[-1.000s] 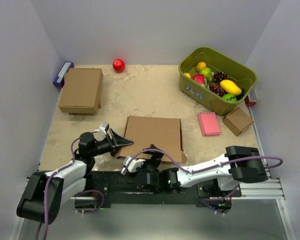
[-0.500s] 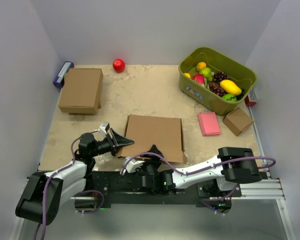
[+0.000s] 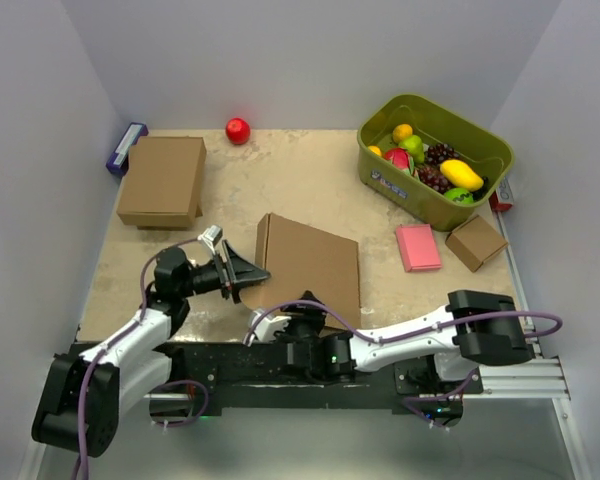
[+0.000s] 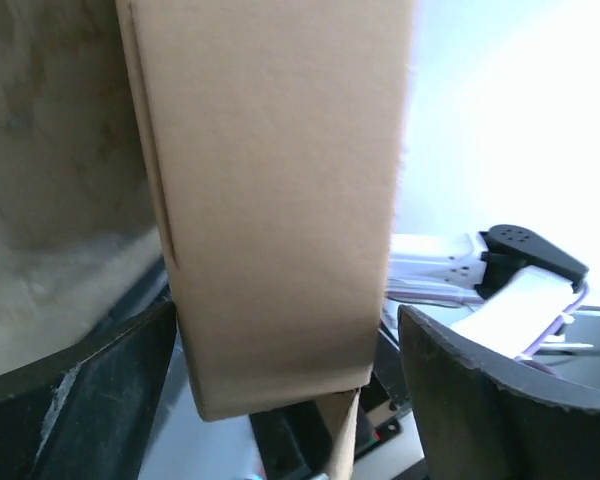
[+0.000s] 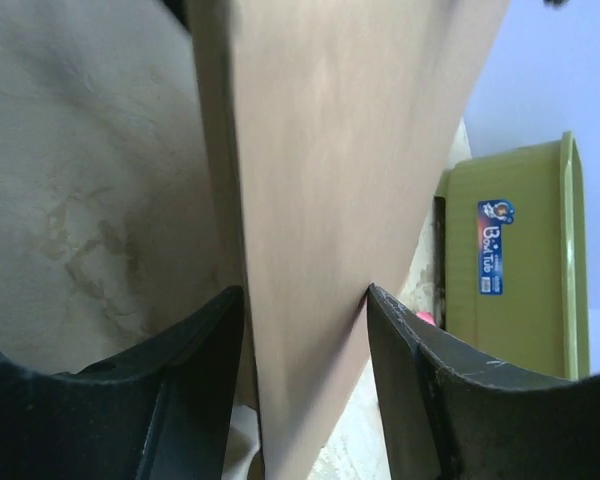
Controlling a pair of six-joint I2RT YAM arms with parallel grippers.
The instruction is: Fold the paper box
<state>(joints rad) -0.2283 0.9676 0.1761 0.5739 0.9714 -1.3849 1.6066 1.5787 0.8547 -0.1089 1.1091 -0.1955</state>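
The paper box [image 3: 310,262], a flat brown cardboard mailer, lies mid-table with its left side raised and its outline skewed. My left gripper [image 3: 245,272] is at the box's left edge and open. In the left wrist view a corner of the box [image 4: 280,200] hangs between the wide-apart fingers [image 4: 80,400], with a gap on the right side. My right gripper [image 3: 307,300] is at the box's near edge. In the right wrist view both fingers [image 5: 420,380] are around the cardboard panel [image 5: 330,180], but my right gripper [image 5: 305,300] is not yet shut on it.
A closed brown box [image 3: 162,180] sits at the back left beside a blue item [image 3: 126,148]. A red ball [image 3: 238,130] is at the far edge. At the right stand a green tub [image 3: 420,205] of fruit, a pink block [image 3: 417,247] and a small cardboard cube [image 3: 476,242].
The box's left side has risen and the box has turned slightly. My left gripper opened wider and moved up. My right gripper partly closed around the near edge.
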